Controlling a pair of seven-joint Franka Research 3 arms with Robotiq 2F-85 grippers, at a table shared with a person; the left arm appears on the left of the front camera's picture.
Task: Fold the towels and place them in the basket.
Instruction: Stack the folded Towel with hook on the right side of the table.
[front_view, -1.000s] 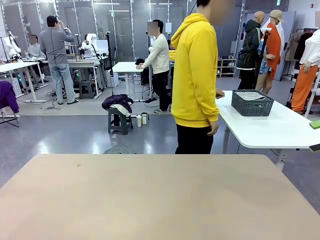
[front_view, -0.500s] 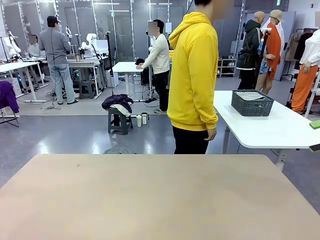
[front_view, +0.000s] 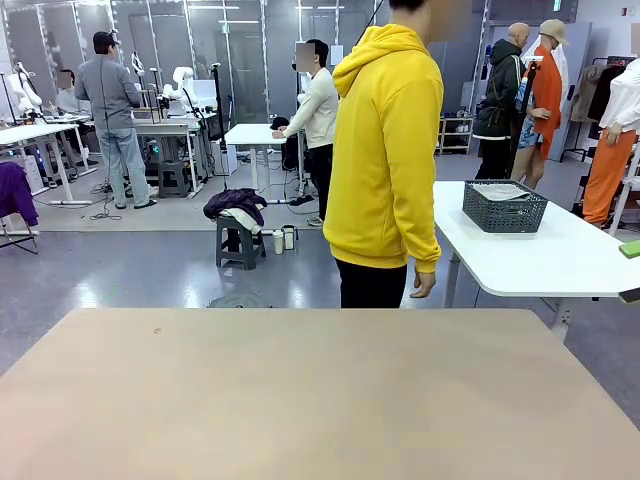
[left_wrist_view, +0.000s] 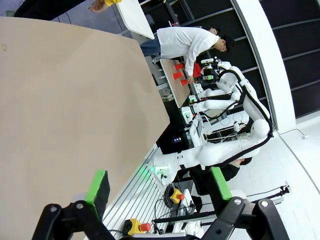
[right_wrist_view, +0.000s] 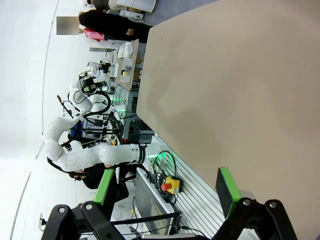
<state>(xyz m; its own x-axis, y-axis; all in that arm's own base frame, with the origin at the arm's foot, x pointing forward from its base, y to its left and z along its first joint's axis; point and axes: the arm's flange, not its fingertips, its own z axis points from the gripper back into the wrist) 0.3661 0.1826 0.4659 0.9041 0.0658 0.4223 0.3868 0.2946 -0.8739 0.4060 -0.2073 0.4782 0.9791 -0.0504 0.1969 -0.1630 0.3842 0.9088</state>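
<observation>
The tan table (front_view: 320, 400) offers an unobstructed surface across its full width, while a person in a yellow hoodie (front_view: 385, 150) stands at its far edge, beside the white side table (front_view: 560, 260) bearing the basket (front_view: 503, 207).

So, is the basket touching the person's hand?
Apart. In the front view the basket sits on the white table, while the person's hand hangs by the table's near edge, with bare tabletop between them.

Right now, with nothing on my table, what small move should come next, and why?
Probably none: hold both arms still. The left hand and right hand stand open with nothing between the fingers. The basket, with a towel in it, sits on the white side table, likely beyond reach. The person in yellow stands by it, turned side-on.
</observation>
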